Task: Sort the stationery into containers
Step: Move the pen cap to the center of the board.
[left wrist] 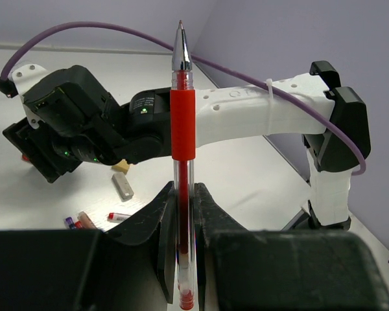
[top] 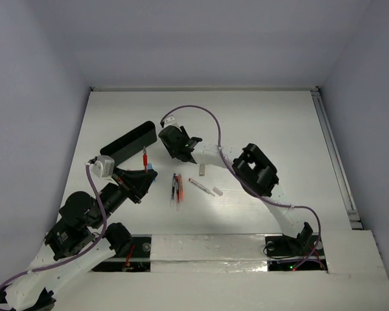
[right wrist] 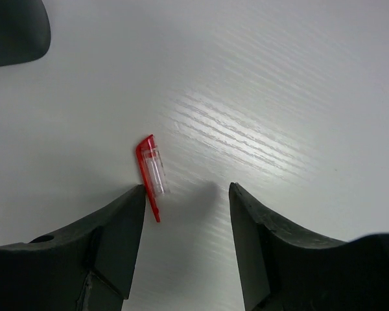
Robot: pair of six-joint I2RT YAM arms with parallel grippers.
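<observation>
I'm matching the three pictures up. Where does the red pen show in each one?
Top external: the red pen is left of centre, just below the right end of the black box.
Left wrist: upright at centre, clamped between the jaws.
Right wrist: not in it; only a small red cap shows.
Shared landmark: the purple cable, in the top and left wrist views.

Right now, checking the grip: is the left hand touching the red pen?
Touching. The left wrist view shows the red pen clamped between the fingers of the left hand, no gap either side.
</observation>
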